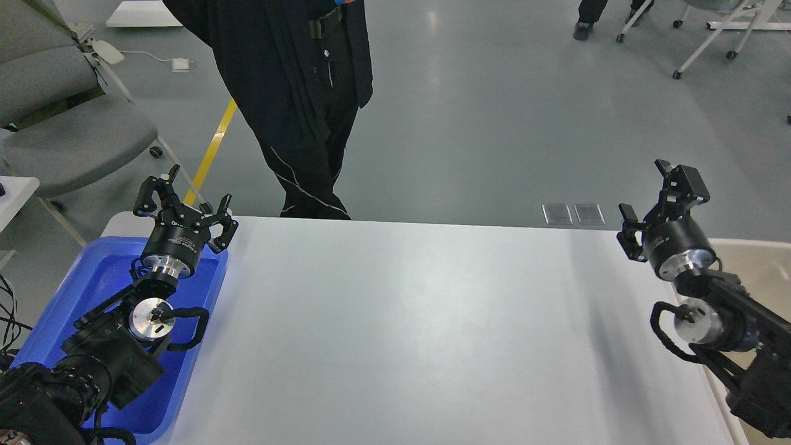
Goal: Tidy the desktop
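The desktop [420, 321] is a wide plain white tabletop with rounded corners, and nothing lies on it. My left gripper [183, 190] is open and empty, raised over the far end of the blue tray [93, 278] at the left. My right gripper [650, 196] is open and empty, held above the desktop's far right corner, beside the beige bin [757, 256].
A person in black [296, 93] stands just beyond the table's far edge, left of centre. A grey chair [68, 123] is at the far left. Another person's feet [581, 28] and chair legs [710, 37] are at the far right.
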Motion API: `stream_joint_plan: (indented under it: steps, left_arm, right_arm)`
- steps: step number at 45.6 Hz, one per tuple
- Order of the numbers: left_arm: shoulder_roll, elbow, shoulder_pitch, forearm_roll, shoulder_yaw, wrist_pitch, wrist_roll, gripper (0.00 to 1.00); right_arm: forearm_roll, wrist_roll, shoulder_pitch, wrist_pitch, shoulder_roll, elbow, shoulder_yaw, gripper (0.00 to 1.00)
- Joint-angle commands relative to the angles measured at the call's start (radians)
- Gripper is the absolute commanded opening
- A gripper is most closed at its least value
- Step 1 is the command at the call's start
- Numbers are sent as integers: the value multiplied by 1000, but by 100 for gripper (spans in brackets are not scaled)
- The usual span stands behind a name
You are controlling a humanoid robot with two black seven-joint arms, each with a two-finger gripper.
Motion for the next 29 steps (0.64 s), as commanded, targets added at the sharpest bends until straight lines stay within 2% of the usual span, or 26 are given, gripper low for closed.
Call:
stream_joint_plan:
  steps: [1,6,9,29]
  left_arm:
    - [0,0,0,0,0,0,0,100]
    - [0,0,0,0,0,0,0,100]
    - [0,0,0,0,0,0,0,100]
    - [0,0,0,0,0,0,0,100]
  right_arm:
    - [-66,111,-38,-137,122,46,35,100]
    - [-64,173,-38,-146,142,46,38,100]
    - [-63,191,-37,-146,158,46,50,100]
    - [-54,191,-43,-149,201,-9,59,100]
